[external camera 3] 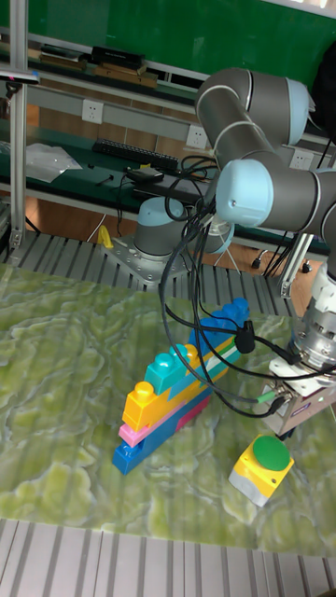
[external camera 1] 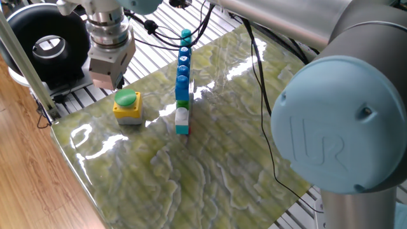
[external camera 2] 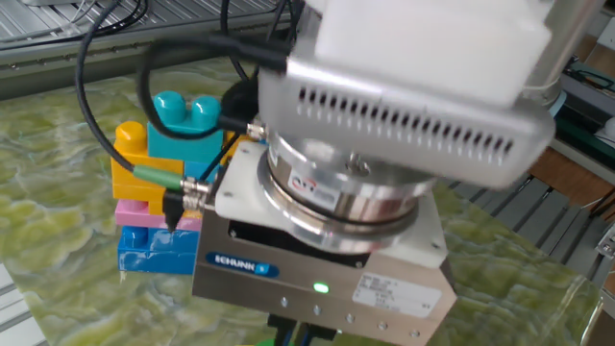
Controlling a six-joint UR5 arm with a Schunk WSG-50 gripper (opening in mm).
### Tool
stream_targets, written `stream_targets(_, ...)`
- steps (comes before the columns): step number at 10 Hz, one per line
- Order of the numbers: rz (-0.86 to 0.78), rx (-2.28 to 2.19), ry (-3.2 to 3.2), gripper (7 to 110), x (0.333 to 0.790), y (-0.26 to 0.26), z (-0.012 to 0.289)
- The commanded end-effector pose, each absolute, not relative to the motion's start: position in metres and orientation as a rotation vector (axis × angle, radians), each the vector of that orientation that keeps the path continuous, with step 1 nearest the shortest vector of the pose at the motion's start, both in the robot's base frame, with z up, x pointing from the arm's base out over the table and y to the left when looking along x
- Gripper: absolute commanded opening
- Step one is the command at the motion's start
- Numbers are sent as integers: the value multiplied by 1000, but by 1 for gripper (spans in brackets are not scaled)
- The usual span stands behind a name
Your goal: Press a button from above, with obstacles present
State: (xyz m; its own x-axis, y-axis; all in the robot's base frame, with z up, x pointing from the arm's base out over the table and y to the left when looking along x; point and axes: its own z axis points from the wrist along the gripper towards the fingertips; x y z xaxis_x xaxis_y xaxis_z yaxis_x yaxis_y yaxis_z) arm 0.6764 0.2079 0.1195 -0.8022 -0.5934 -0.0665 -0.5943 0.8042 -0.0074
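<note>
Definitely a robotics lab or test bench, not a home. Grey UR arm [external camera 3: 252, 112] with pale blue joint caps bolted onto a ribbed aluminium base plate [external camera 3: 84, 256]. Green marble-look sheet [external camera 1: 210, 146] laid over it as the work surface. Loose black cables [external camera 3: 182, 270] looping everywhere off the wrist. Behind, a green backdrop wall [external camera 3: 168, 28], workbench shelf [external camera 3: 103, 98] with wall sockets [external camera 3: 91, 111] and a keyboard [external camera 3: 131, 151]. Aluminium frame post [external camera 3: 17, 121] at the left edge. Wood floor [external camera 1: 25, 184] beside the rig in one fixed view
</note>
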Motion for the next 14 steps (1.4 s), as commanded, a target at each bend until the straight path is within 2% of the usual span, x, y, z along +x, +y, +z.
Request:
stream_targets(1, 24, -944, 2919, 7, 674, 203, 132)
stream_targets(8, -85, -893, 2938, 7, 679, 185, 132)
stream_targets(14, -76, -859, 2966, 7, 674, 185, 131)
